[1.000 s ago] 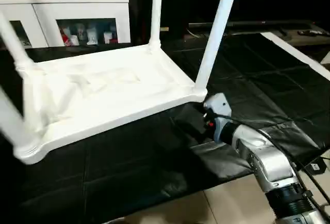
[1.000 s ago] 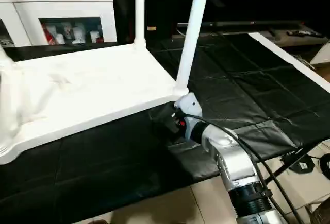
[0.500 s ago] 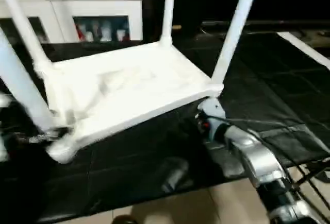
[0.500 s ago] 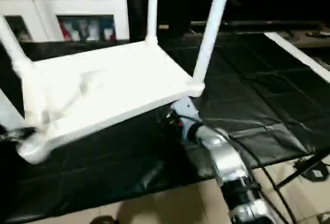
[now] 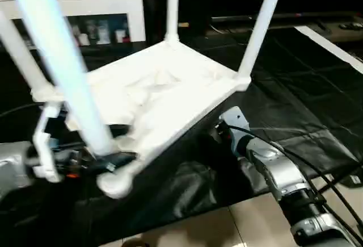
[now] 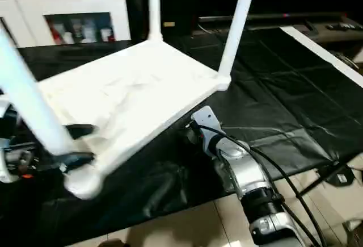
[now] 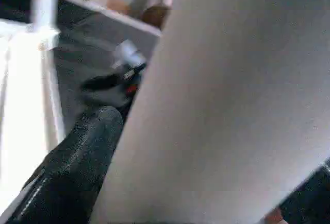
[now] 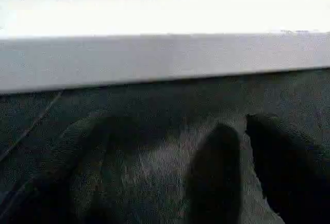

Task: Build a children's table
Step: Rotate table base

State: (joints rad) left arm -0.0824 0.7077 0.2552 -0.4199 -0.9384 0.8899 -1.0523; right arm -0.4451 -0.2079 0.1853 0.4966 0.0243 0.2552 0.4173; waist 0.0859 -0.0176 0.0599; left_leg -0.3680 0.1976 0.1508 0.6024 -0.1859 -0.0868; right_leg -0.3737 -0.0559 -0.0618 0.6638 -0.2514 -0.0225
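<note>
Head views: table (image 5: 164,96) lies upside down on the black mat (image 5: 295,93), four legs up — looks fully assembled, likely about to be tipped or flipped. Left gripper (image 6: 76,143) straddles the base of the near leg (image 5: 62,71), fingers wide apart on either side; a firm grip can't be confirmed. Right gripper (image 8: 170,170) sits open and empty on the mat just under the top's edge — probably to lift from below. Cabinet (image 5: 85,14) behind holds small items behind glass, too small to identify.
</note>
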